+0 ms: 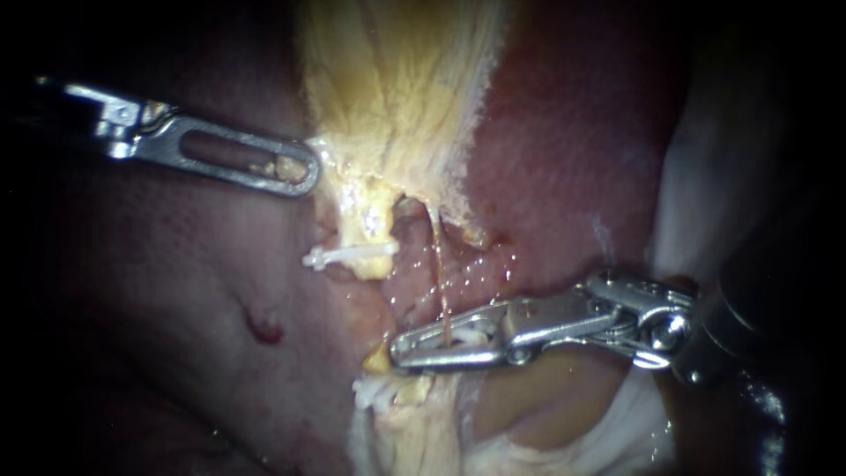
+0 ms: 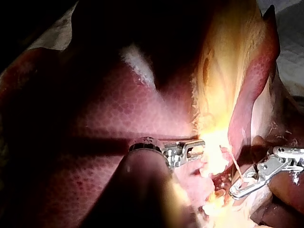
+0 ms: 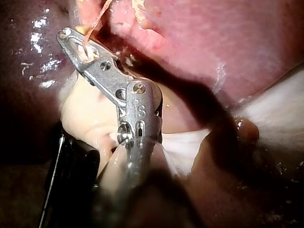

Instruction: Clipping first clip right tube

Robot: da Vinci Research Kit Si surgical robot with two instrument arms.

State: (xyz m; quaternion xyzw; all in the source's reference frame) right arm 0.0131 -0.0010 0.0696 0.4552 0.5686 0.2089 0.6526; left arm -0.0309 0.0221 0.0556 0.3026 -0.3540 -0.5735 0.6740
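right instrument's pincer (image 1: 397, 351) clenched on right tube (image 1: 438, 264); white clip (image 1: 348, 256) crosses left tube (image 1: 370, 220) beside.

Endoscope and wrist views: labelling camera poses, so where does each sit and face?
Endoscope: close over the tissue, facing the liver and thin tube; left instrument and right instrument both show.
Left wrist: on the left arm, looking along its own shaft toward the tube.
Right wrist: on the right arm, likewise.
Shared: the tube, the right instrument.
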